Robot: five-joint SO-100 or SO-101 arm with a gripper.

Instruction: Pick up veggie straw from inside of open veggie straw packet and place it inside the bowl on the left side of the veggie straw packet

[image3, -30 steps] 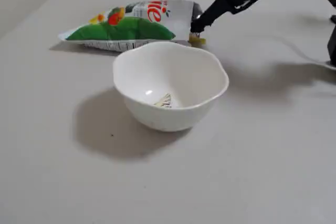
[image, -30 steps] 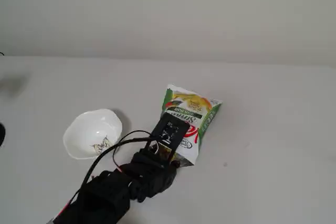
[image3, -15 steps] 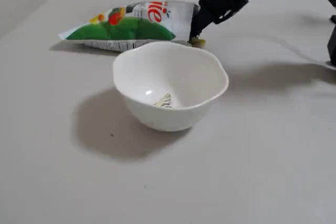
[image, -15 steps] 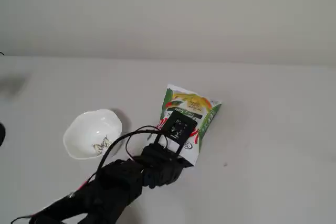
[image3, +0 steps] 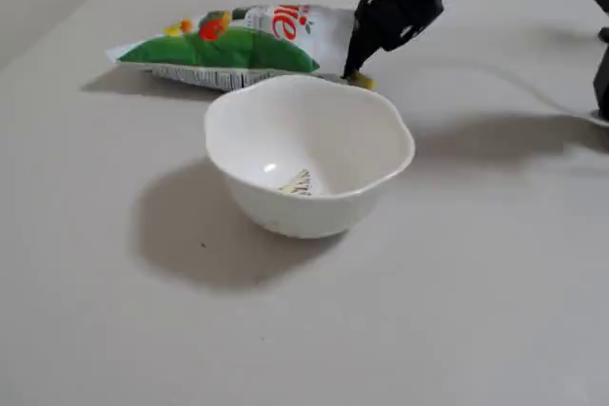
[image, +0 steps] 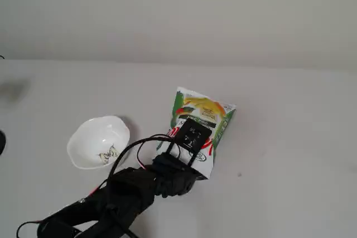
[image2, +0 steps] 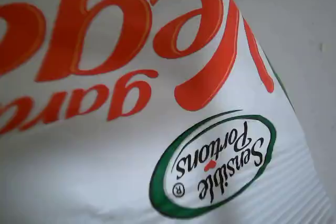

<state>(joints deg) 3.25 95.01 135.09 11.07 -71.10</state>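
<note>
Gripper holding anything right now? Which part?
Cannot tell. The black gripper sits at the white-and-green snack packet's mouth; its fingertips are hidden, any straw unseen.

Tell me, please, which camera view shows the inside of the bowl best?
The low fixed view: the bowl fills the foreground there, its wavy rim and the small drawing inside clear, and no straw lies in it. The high fixed view shows the bowl smaller, left of the veggie straw packet. The wrist view shows only packet lettering.
</note>
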